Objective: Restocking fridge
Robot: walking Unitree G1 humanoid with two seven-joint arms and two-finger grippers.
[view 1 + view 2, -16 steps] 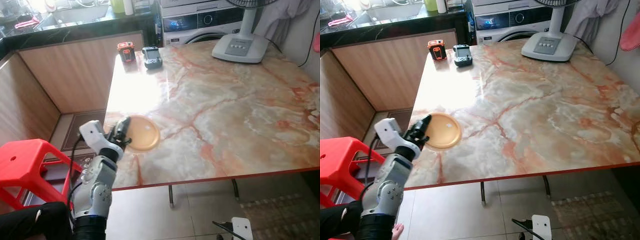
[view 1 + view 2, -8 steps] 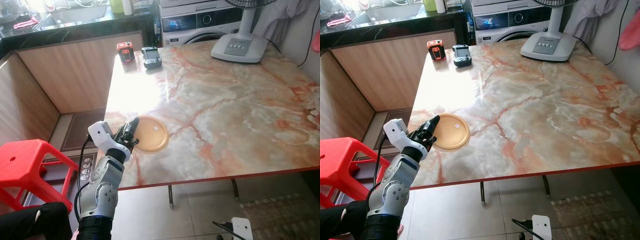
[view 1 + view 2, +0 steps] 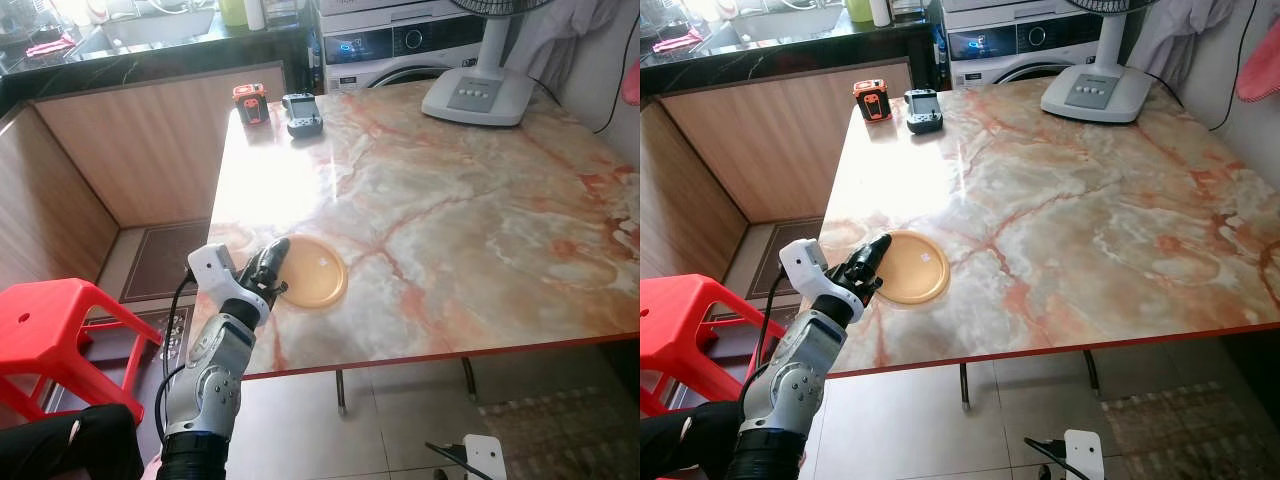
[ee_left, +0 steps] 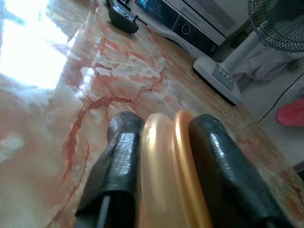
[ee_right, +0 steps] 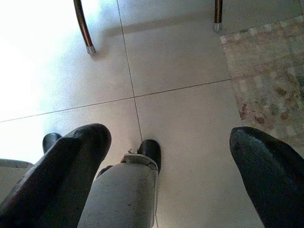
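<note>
Orange plate (image 3: 311,272) was held up in the air near the marble table's (image 3: 480,200) left front corner, our left gripper (image 3: 270,268) clenched on its rim, so we judged this the set-down step, needing lowering and release; our right gripper (image 5: 166,161) hung spread above the floor.

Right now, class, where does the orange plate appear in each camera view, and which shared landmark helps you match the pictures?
Left eye view: orange plate is held up in the air near the table's near-left edge, pinched at its rim by the left end effector.
Right eye view: same spot, slightly further left.
Left wrist view: its rim runs between the two black fingers.
Right wrist view: floor and rug, no plate.
Shared landmark: white fan base at the table's far side.
</note>
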